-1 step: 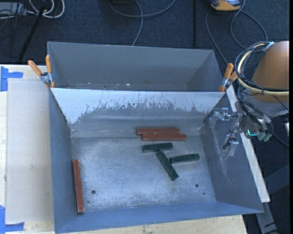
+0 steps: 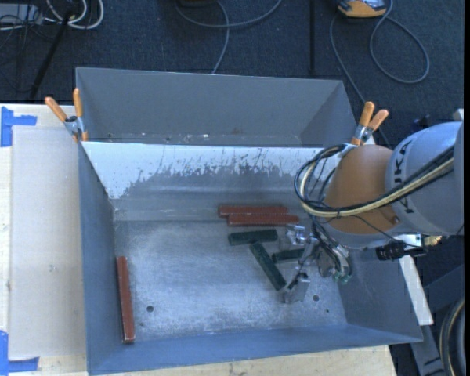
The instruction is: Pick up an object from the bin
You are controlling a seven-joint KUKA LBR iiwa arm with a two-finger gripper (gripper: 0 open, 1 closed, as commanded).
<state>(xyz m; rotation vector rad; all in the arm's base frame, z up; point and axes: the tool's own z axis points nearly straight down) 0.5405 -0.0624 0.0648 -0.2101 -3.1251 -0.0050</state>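
Tool (image 2: pixel 299 279), open or closed I cannot tell, hangs low over the right of the bin (image 2: pixel 219 319) floor, just beside the near end of a dark green stick (image 2: pixel 265 263) whose long axis slants away up-left, two reddish-brown sticks (image 2: pixel 254 214) lying crosswise beyond.

We find crossed bars (image 2: pixel 260 251) just left of the gripper (image 2: pixel 299 282) in the bin (image 2: pixel 219 116), two side-by-side bars (image 2: pixel 254 214) behind those, and a lone bar (image 2: pixel 124 300) well away to its left.
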